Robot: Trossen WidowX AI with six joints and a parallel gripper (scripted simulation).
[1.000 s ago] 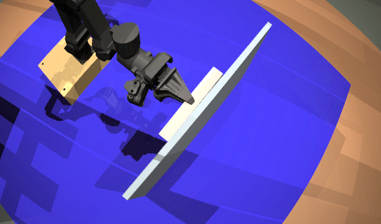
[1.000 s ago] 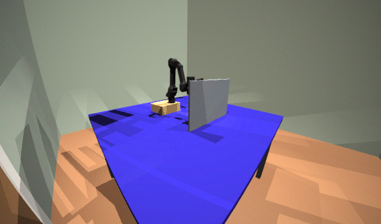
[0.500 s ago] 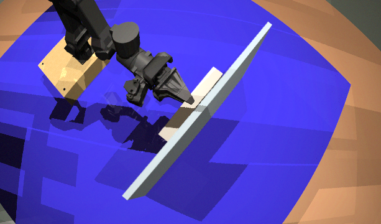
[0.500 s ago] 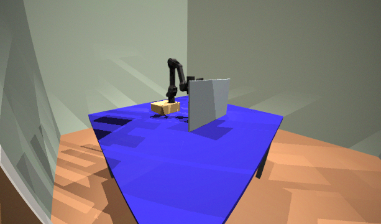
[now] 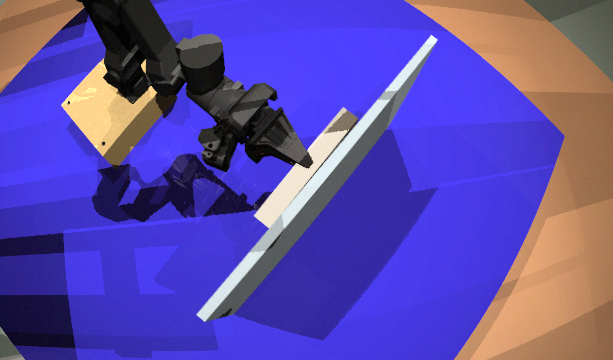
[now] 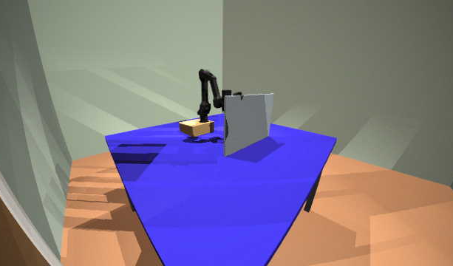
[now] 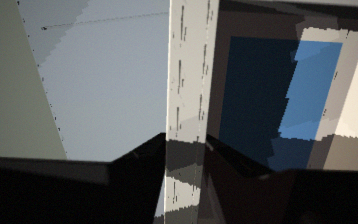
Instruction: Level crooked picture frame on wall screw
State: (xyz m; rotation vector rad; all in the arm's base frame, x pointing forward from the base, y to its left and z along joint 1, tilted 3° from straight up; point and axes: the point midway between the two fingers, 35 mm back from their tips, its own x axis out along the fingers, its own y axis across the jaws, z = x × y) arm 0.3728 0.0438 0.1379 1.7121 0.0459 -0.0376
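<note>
The picture frame (image 5: 286,192) (image 7: 187,65), pale cream, sits close against the upright grey wall board (image 5: 336,162) (image 6: 248,118) (image 7: 105,75). The wrist view shows one of its bars and part of its blue picture (image 7: 255,90). My gripper (image 5: 309,164) (image 7: 184,140) is shut on that bar, near the middle of the frame's length, with a finger on each side. The screw and the notched strip are hidden. How far the frame tilts cannot be told from these views. In the exterior view the board hides the frame and fingertips.
The wall board stands on the blue table (image 5: 486,165) (image 6: 219,207), diagonal in the top view. The arm's tan base block (image 5: 106,110) (image 6: 196,127) is on the frame's side of the board. Dark shadows cross the table.
</note>
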